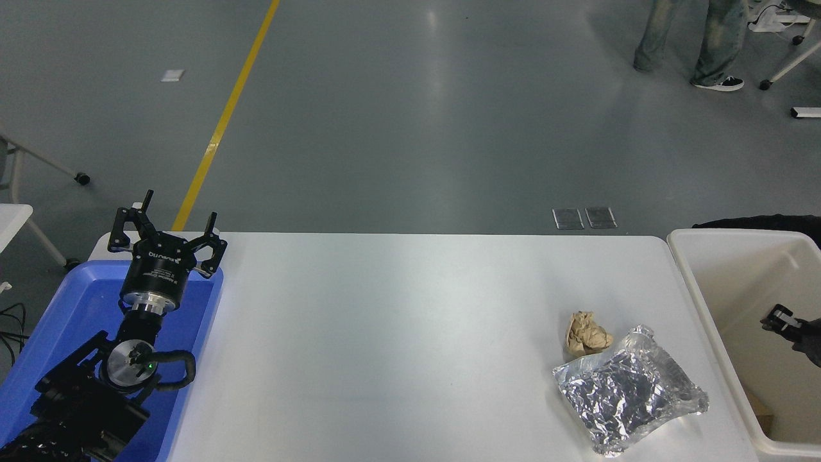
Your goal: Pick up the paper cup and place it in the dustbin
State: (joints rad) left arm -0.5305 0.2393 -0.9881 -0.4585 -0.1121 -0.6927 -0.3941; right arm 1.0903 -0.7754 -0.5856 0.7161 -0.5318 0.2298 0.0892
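The paper cup is out of view. The dustbin point(737, 269), a large cream-white bin with a thick rim, stands off the table's right end. Only the tip of my right gripper point(780, 318) shows at the right edge, inside the bin's outline, with nothing seen in it. My left gripper point(168, 226) is open and empty, parked over the blue tray point(77, 301) at the lower left.
A crumpled brown paper ball point(587, 333) and a crinkled silver foil bag point(628, 388) lie on the white table point(397, 333) near its right end, close to the bin. A person's legs point(699, 38) show far back on the floor.
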